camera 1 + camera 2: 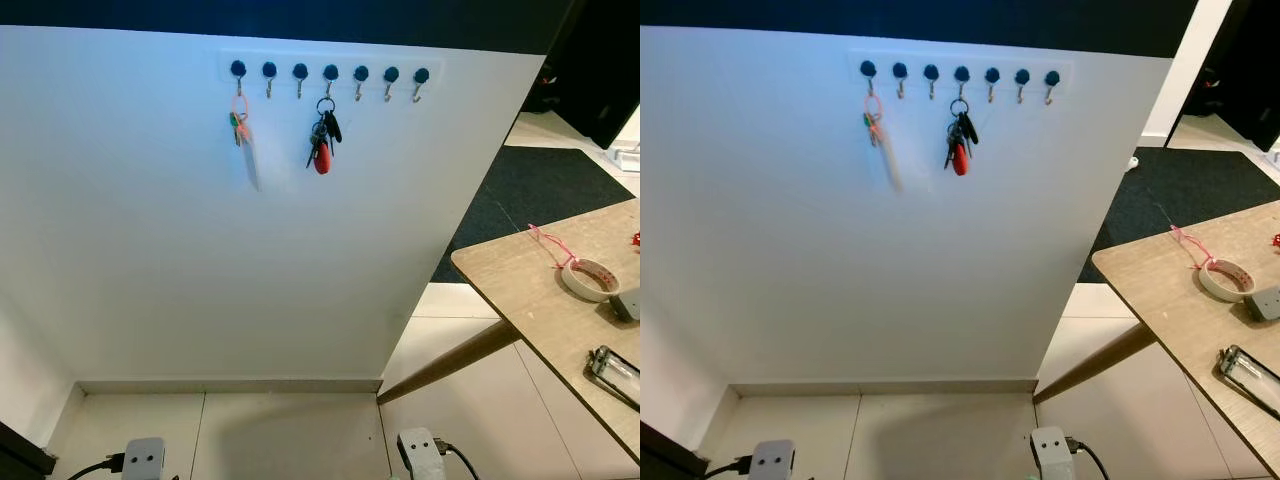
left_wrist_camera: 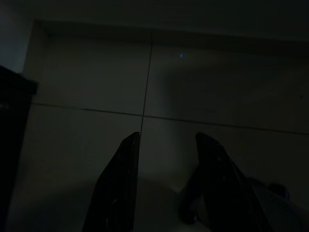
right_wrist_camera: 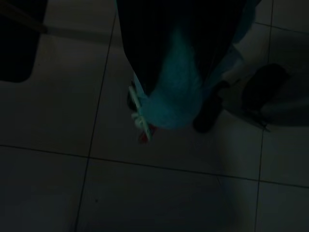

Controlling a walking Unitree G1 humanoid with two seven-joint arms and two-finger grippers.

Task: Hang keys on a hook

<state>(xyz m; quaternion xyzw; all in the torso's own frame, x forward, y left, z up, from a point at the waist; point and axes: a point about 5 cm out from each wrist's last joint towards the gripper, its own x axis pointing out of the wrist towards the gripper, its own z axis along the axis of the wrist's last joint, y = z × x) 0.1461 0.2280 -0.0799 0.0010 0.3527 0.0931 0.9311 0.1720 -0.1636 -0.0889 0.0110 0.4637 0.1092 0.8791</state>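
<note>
We take the hook rail (image 1: 330, 73) as our landmark. Of its seven hooks, the leftmost carries a pink-ringed key set (image 1: 241, 127) and the fourth a dark bunch with a red fob (image 1: 322, 143); the two hooks between them and the three to the right of the bunch hang bare. Below the rail the white wall (image 1: 250, 280) is flat and unobstructed down to the floor. Lower right of the rail, a wooden table (image 1: 530, 300) juts in (its corner nearest the wall), narrowing any approach from that side.
</note>
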